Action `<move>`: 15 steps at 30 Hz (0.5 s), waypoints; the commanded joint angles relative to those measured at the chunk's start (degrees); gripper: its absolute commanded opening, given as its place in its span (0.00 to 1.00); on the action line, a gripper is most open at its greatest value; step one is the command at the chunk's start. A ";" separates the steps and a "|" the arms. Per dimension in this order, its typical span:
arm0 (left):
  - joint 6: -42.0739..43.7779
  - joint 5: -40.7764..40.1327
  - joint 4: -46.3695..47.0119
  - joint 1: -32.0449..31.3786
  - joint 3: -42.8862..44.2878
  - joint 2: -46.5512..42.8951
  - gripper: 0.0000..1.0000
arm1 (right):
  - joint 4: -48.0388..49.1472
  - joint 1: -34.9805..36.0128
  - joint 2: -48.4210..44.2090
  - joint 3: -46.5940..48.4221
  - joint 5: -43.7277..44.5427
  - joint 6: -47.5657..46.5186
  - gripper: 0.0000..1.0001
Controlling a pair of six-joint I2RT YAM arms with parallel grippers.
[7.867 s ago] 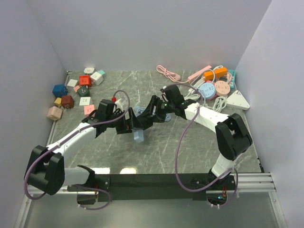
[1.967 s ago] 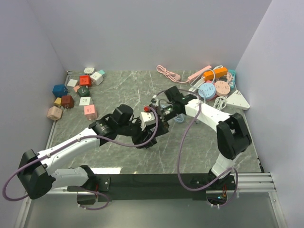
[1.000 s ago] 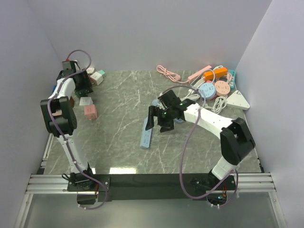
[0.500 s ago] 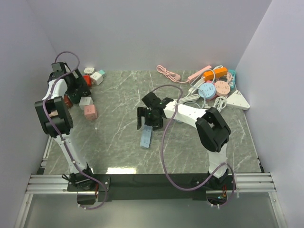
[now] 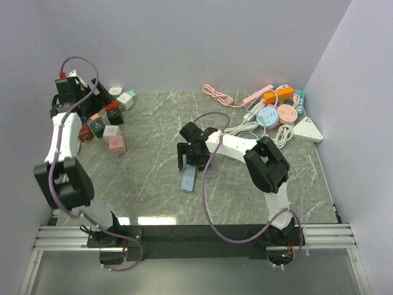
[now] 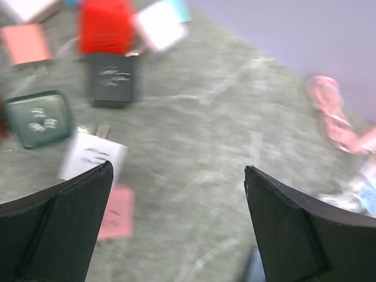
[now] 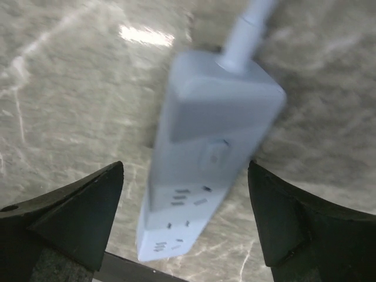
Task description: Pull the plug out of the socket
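**Power strip flat at mid-bench, both grippers spread**

The blue power strip (image 5: 188, 179) lies mid-bench (image 5: 153, 129), long axis near-to-far, cord end towards the far edge. The right gripper (image 5: 190, 161) hangs wide open over that end, empty. The left gripper (image 5: 73, 92), also splayed and empty, hangs above the far-left corner's plug adapters (image 5: 97, 127).

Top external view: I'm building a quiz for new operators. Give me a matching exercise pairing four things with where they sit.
1 blue power strip
2 left gripper
3 pink cable
4 white triangular unit

A far right
B far left, over the adapter cubes
C in the middle, under the right gripper
D far back

Pairs: 1-C, 2-B, 3-D, 4-A
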 commanded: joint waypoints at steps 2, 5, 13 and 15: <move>-2.47 5.19 3.41 -3.59 -7.10 -11.38 0.99 | -1.21 0.69 4.27 4.60 -0.20 -2.90 0.86; -4.05 7.65 4.37 -5.18 -12.11 -17.53 0.99 | 0.01 -0.71 5.59 3.39 -1.69 -2.91 0.63; -5.72 11.17 2.97 -5.62 -19.76 -28.26 0.99 | 0.10 -8.87 3.93 0.04 -0.47 -4.05 0.00; -6.16 11.96 3.06 -5.71 -20.91 -29.93 1.00 | 0.97 -11.17 1.48 -1.97 0.16 -3.78 0.00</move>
